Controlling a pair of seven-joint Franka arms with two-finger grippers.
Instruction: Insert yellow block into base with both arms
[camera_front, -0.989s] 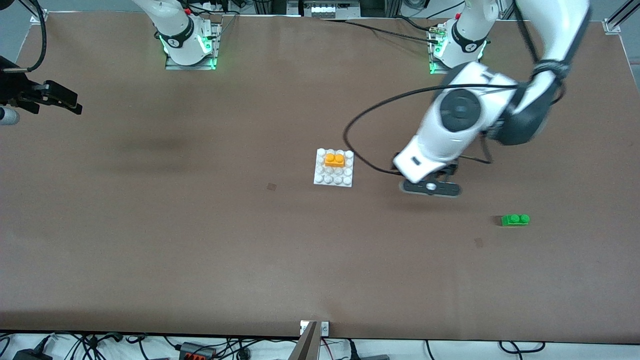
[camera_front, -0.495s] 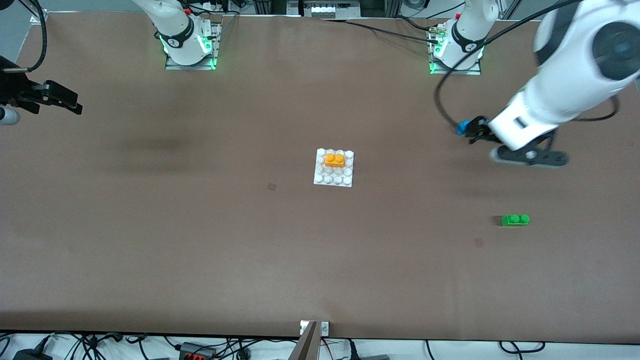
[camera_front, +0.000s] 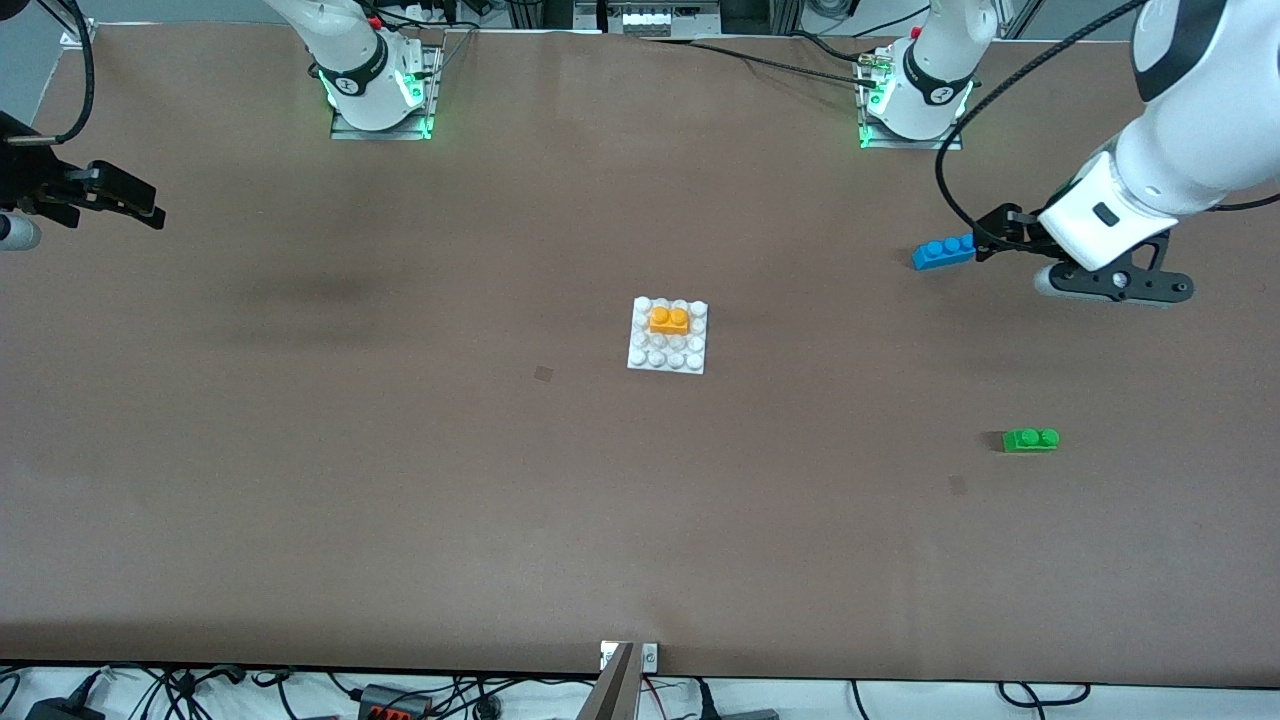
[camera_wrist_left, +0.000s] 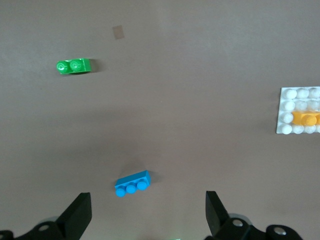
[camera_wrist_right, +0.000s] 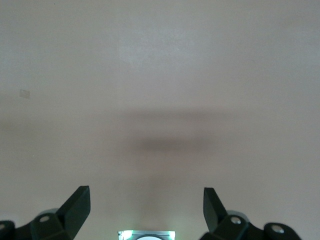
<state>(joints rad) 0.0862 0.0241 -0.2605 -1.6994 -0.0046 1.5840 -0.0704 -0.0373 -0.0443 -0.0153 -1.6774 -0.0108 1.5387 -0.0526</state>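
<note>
In the front view, the yellow block (camera_front: 669, 320) sat pressed onto the base (camera_front: 668, 336) at mid-table, on the rows toward the arms' bases, so the insertion looked done. The left gripper (camera_front: 1000, 243) hung empty over the table beside the blue brick (camera_front: 943, 252), near the left arm's end; the right gripper (camera_front: 110, 200) waited at the right arm's end.

The left wrist view showed the left gripper's (camera_wrist_left: 146, 215) fingers spread wide with nothing between them, the blue brick (camera_wrist_left: 132, 183) below, the green brick (camera_wrist_left: 73, 66) well apart, the base (camera_wrist_left: 298, 111) at the edge.

The right wrist view showed the right gripper (camera_wrist_right: 145, 207) likewise open and empty over bare table (camera_wrist_right: 160, 75).
</note>
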